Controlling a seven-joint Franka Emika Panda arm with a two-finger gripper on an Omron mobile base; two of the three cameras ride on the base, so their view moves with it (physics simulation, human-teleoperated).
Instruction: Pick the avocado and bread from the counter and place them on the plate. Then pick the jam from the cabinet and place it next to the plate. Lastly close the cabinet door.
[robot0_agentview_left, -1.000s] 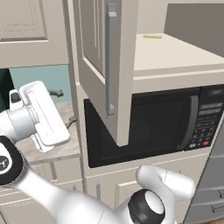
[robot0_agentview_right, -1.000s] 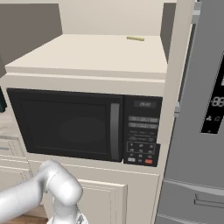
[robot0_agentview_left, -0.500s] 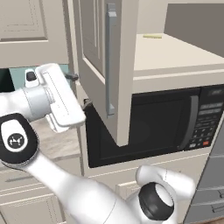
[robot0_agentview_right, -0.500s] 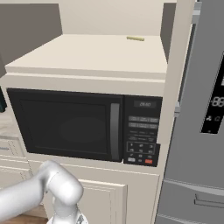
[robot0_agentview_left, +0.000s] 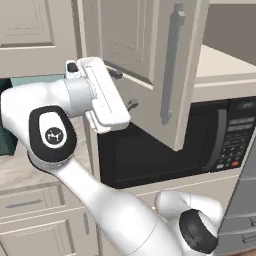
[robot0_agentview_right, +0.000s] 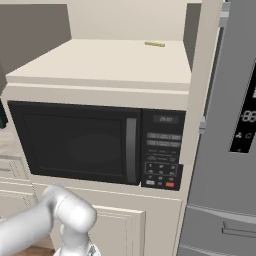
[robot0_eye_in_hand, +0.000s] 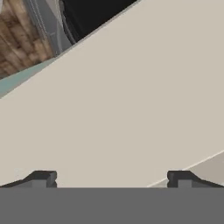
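The cabinet door (robot0_agentview_left: 150, 55) stands open, and its long metal bar handle (robot0_agentview_left: 170, 65) hangs in front of the microwave. My gripper (robot0_agentview_left: 124, 90) is raised at the door's left part, close against its cream panel. From the hand, that plain cream face (robot0_eye_in_hand: 131, 100) spreads across the picture right in front of the gripper (robot0_eye_in_hand: 111, 179). The fingertips (robot0_eye_in_hand: 41, 177) stand wide apart, open, with nothing between them. The avocado, bread, plate and jam are out of view. A strip of beige counter (robot0_agentview_left: 12, 170) lies at the lower left.
A black microwave (robot0_agentview_right: 80, 145) with a keypad (robot0_agentview_right: 162, 165) sits in a cream housing under the door. A grey fridge (robot0_agentview_right: 235, 150) stands to its right. Closed cream doors (robot0_agentview_left: 30, 30) are at the upper left, drawers (robot0_agentview_left: 30, 205) below the counter.
The arm swung up and right until the hand reached the cabinet door. The door's handle edge has shifted right in the left base view. The right base view is unchanged.
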